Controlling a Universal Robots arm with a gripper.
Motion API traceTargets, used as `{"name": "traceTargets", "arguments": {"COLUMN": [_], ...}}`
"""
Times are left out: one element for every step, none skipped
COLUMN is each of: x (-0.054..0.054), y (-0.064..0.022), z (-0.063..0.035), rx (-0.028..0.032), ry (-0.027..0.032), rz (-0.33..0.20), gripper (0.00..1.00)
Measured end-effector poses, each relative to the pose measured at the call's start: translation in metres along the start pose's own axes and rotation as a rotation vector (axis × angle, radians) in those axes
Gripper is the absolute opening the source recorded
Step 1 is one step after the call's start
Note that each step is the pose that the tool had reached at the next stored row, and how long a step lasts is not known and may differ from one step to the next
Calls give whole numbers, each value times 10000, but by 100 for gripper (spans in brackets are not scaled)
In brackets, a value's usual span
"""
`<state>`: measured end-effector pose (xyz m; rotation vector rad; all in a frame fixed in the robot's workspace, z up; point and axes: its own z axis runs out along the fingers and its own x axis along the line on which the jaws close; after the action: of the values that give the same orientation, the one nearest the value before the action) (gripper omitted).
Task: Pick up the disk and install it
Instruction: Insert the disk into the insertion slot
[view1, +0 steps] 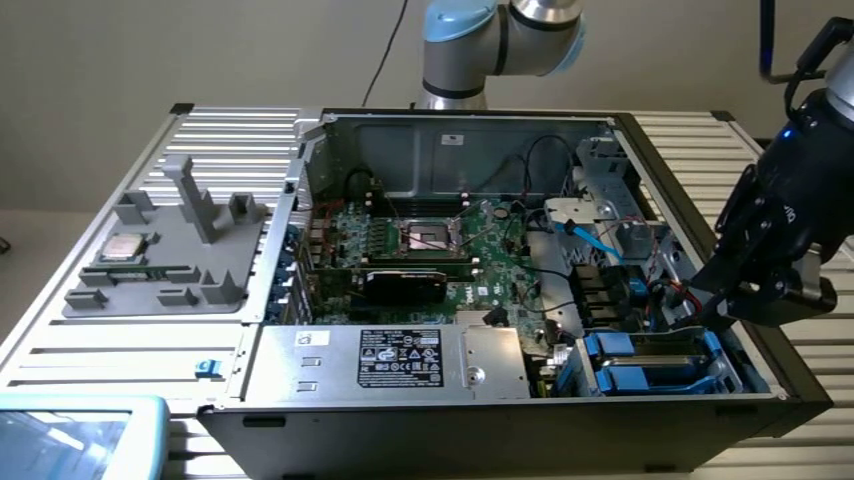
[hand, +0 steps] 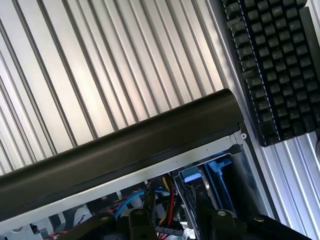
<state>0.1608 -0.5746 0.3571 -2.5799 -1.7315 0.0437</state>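
Note:
The disk (view1: 651, 362), silver-grey with bright blue rails, lies in the drive bay at the front corner of the open computer case (view1: 454, 130), on the exterior view's right. My dark gripper (view1: 731, 300) hangs just above the case's right wall, close beside that bay. In the wrist view the disk's blue end tabs (hand: 192, 175) show just inside the black case wall (hand: 125, 150), straight ahead of the gripper (hand: 175, 227). The gripper neither touches nor holds the disk.
A silver power supply box with a black label (view1: 400, 362) fills the case's front. The motherboard (view1: 427, 240) lies behind it. A grey fixture (view1: 174, 270) with a small processor chip (view1: 123, 248) sits on the ribbed table (view1: 80, 340). A black keyboard (hand: 275, 65) lies outside the case.

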Motion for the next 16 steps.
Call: {"name": "traceTargets", "arguments": {"x": [-3,-6,-9,-11,-12,-12,-12,-12,-12,-12,-12,-12,-12,-12,-12,-12], "y": [-8,-15,-23,-30,-35,-37,-37,-37,-38,-38,-38,-38,-38,-38,-38,-38], "z": [13,28,40,51,59,64,65,66,66,67,68,68,68,68,68,69], "rx": [-3,-4,-4,-4,-3,-3,-4,-4,-5,-4,-3,-3,-3,-3,-3,-4], "ry": [2,3,3,5,7,8,8,6,6,8,9,9,9,10,10,9], "rz": [15,34,55,76,97,113,126,136,143,148,151,155,156,156,156,157], "gripper": [45,45,45,45,45,45,45,45,45,45,45,45,45,45,45,45]}}
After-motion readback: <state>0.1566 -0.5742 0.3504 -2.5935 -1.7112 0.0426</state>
